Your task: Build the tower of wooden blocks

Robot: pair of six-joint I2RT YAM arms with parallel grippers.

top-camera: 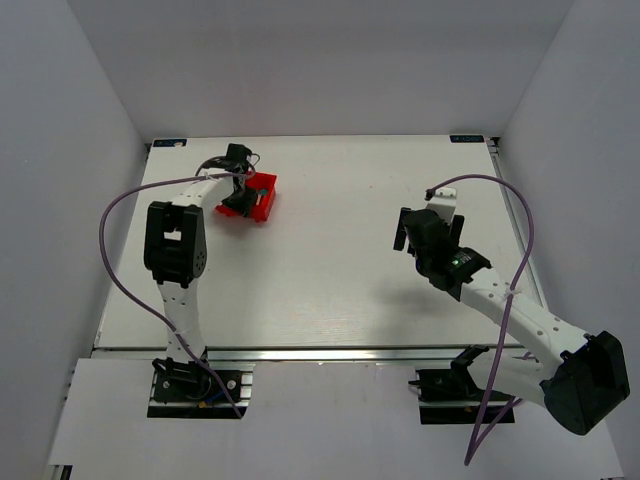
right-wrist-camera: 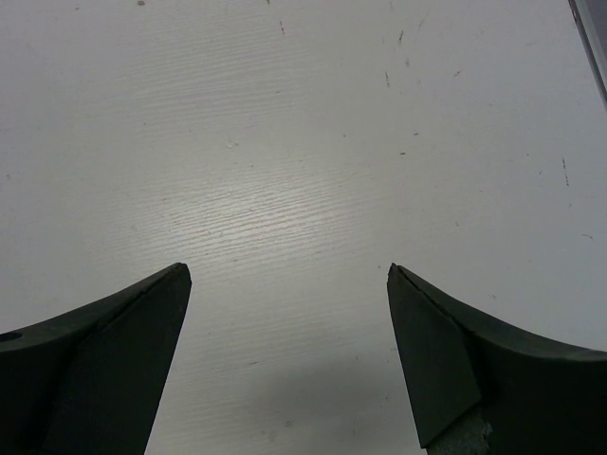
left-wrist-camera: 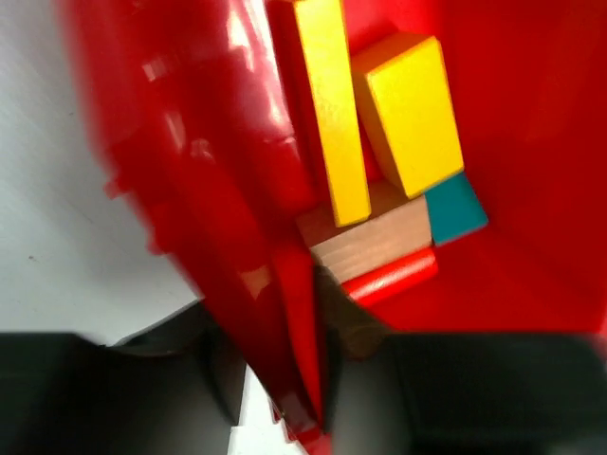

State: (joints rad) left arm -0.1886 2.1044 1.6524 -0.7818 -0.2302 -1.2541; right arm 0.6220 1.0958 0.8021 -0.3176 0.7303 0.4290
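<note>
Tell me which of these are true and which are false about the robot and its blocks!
1. The blocks lie inside the red bin. True.
2. The right gripper holds a yellow block. False: it is open and empty, over the bare table.
3. The left gripper is at the bin. True.
4. Every block is yellow. False: there is also a teal block, a red block and a plain wood block.
5. A tower already stands on the table. False: no block is on the table; those in view lie in the bin.
</note>
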